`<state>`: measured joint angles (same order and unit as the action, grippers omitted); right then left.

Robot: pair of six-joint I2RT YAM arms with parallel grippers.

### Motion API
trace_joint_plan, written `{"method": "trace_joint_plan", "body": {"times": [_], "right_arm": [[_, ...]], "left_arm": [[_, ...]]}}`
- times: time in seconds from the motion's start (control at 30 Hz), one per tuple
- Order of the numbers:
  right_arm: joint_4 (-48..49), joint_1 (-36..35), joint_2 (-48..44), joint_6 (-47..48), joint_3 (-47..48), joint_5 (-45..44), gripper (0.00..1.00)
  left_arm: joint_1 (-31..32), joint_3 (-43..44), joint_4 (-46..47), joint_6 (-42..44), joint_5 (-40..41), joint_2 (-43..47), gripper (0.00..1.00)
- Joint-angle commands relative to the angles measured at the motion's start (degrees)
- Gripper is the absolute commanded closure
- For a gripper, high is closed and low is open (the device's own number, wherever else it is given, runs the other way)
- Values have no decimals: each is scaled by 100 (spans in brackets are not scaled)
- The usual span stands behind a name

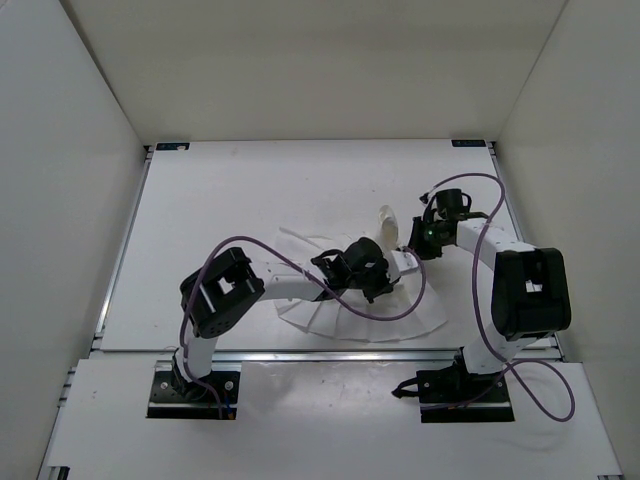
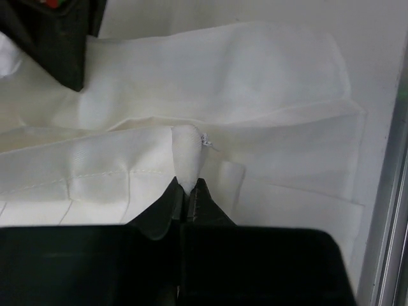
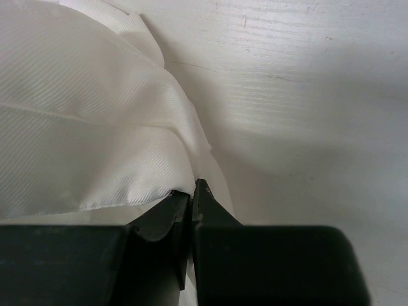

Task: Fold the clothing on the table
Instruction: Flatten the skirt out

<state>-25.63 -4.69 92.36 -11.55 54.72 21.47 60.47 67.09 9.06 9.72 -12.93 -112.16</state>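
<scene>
We see the clothing (image 1: 335, 318) lying crumpled on the bench (image 1: 250, 190), in the near half between the two arms, its near hem close to the front rail. The left hand (image 1: 368, 276) reaches over the middle of the garment. In the left wrist view, the left hand (image 2: 189, 191) has its jaws pressed together on a small upright pinch of the clothing (image 2: 242, 76), which pokes up between the tips. Around that pinch the fabric lies in flat overlapping layers, with a stitched seam running across.

The right hand (image 1: 412, 240) sits at the garment's far right edge, where a tongue of fabric stands up from the bench. Seen from the right wrist, the right hand (image 3: 192, 190) is clamped on the edge of the clothing (image 3: 83, 121), which drapes away to the left in ribbed folds, with bare bench (image 3: 306, 95) to the right. The two hands are near each other but apart.
</scene>
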Motion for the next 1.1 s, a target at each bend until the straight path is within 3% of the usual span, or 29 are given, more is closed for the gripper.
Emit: {"method": "trace_joint_plan", "body": {"times": [0.0,0.17,0.3,0.43,0.63,0.77,0.97,1.07], "right_arm": [[14,117,-218,127,100,-20,100],[-170,433,-464,223,442,-38,99],[-206,750,-683,320,846,207,100],[302,751,-1034,250,761,813,100],[638,109,-1282,31,-160,646,100],[726,109,-1439,-224,-830,543,100],[358,327,-1563,-268,-1385,401,100],[277,425,-1448,-207,-1508,577,77]], "left_arm": [[-210,-29,131,-443,351,466,100],[-1236,-704,184,-1366,624,1869,100],[-2371,-1014,-272,-1376,906,2987,100],[-3198,-1040,-606,-1455,451,3490,100],[-2945,-1250,-792,-1489,510,3341,100],[-3093,-1891,-274,-2026,414,3376,100],[-2944,-2199,-458,-1666,713,3394,100],[-3014,-2393,-265,-1833,476,3437,100]]}}
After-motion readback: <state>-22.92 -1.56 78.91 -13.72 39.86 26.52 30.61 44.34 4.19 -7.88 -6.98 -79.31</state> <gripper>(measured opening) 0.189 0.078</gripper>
